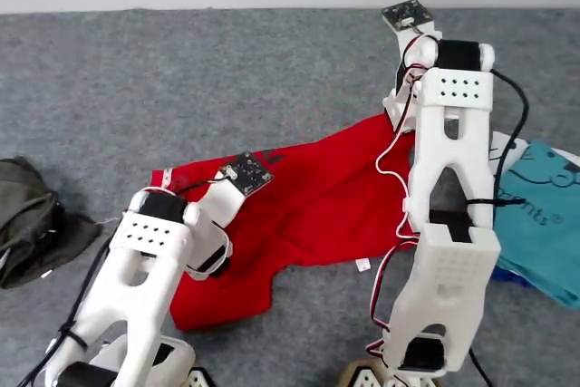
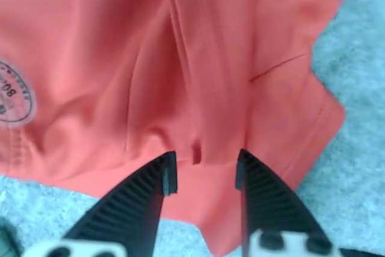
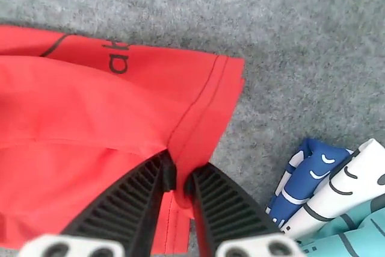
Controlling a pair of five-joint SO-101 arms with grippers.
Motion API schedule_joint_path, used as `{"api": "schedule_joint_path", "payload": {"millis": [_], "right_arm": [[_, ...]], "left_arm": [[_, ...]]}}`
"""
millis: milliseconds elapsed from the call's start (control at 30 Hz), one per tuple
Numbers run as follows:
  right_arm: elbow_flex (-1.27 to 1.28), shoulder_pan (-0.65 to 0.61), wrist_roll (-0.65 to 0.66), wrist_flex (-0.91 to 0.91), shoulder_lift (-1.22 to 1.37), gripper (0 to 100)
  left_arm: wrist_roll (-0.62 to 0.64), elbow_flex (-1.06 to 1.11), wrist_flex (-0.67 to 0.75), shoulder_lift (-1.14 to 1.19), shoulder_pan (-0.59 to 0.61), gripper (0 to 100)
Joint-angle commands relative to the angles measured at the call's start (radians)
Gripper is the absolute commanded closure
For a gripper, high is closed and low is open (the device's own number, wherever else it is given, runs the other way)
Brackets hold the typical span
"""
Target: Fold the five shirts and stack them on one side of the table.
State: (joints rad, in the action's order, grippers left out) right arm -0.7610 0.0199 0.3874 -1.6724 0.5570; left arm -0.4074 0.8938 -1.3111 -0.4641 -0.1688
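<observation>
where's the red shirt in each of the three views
High view: the red shirt lies spread mid-table, between the two arms.
Left wrist view: the red shirt lies under the left gripper, with a raised fold between its open fingers.
Right wrist view: the red shirt has its hemmed edge pinched in the right gripper.
Shared landmark: the grey table cover bordering the shirt, also at and.

grey felt-covered table (image 1: 272, 70): red shirt (image 1: 317, 206) spread at centre, dark garment (image 1: 29, 224) bunched at left edge, teal-topped shirt pile (image 1: 544, 215) at right edge.
</observation>
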Motion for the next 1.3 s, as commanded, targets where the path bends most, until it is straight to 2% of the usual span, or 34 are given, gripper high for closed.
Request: {"api": "schedule_joint_path", "payload": {"millis": [0, 567, 700, 1033, 1133, 1267], "right_arm": [[-0.051, 0.004, 0.009, -0.01, -0.012, 99.0], [-0.051, 0.004, 0.006, -0.01, -0.01, 99.0], [-0.051, 0.004, 0.006, -0.01, -0.01, 99.0], [-0.051, 0.012, 0.008, -0.012, -0.018, 99.0], [-0.051, 0.012, 0.009, -0.012, -0.018, 99.0], [-0.051, 0.012, 0.009, -0.012, -0.018, 99.0]], "left_arm": [[0.005, -0.002, 0.002, 0.0, -0.014, 83], [0.005, 0.024, 0.005, 0.0, -0.014, 83], [0.005, 0.028, 0.008, 0.071, -0.014, 83], [0.021, 0.008, 0.006, 0.112, -0.103, 93], [0.074, -0.019, 0.008, 0.112, -0.1, 93], [0.081, -0.048, 0.005, 0.112, -0.094, 93]]}}
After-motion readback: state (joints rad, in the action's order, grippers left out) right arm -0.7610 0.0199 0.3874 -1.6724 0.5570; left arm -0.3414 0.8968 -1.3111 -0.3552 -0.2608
